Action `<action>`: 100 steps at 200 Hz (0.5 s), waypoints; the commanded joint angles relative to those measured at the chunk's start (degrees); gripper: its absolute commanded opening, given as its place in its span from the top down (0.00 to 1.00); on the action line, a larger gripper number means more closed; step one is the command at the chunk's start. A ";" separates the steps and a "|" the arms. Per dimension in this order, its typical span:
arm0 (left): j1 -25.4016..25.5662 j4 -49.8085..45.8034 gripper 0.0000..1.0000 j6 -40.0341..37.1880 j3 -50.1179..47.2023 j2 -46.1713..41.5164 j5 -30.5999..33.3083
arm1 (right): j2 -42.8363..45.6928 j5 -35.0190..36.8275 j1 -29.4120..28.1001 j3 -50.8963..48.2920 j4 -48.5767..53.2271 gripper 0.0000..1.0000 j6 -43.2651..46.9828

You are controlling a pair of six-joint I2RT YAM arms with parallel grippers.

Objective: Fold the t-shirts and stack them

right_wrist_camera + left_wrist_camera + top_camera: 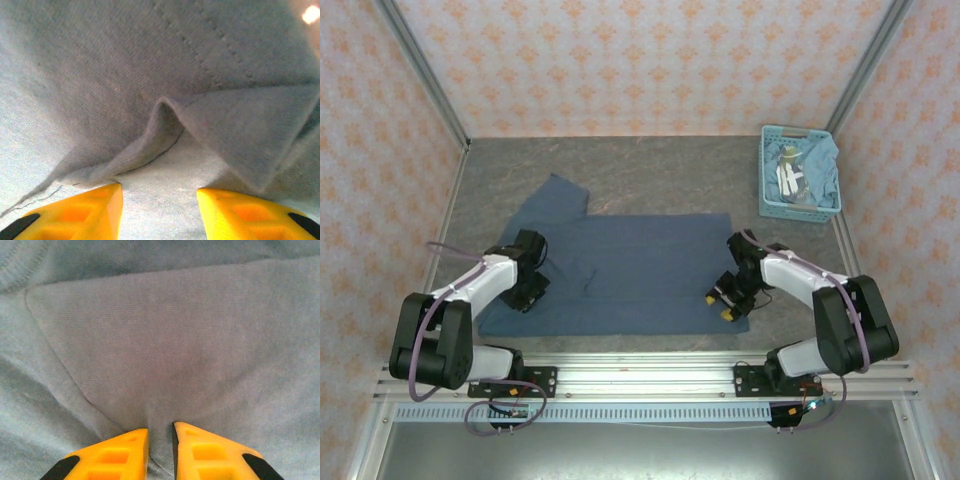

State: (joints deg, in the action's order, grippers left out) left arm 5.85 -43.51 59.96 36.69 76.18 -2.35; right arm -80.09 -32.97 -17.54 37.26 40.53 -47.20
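Observation:
A plain slate-blue t-shirt (630,265) lies spread flat across the middle of the table, one sleeve pointing to the far left. My left gripper (527,293) rests on its left part. In the left wrist view that gripper (160,432) is slightly open and holds nothing. My right gripper (720,305) is at the shirt's near right corner. It (159,192) stands open and low over the shirt's cloth, with the shirt's hem (165,115) lifted in a fold just ahead.
A light-blue lattice basket (765,175) stands at the far right and holds lighter teal shirts (820,160). Grey table (650,170) shows behind the shirt. Patterned walls close three sides. A metal rail (640,375) runs along the near edge.

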 commanded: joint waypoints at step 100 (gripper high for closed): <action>-1.60 -9.78 0.54 -16.17 71.55 44.13 8.39 | -12.80 12.38 4.09 34.88 -2.96 0.38 16.13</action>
State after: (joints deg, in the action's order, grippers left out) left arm 5.34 -49.41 49.36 94.94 109.58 0.93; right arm -86.43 -22.65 -15.40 65.01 39.24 -35.99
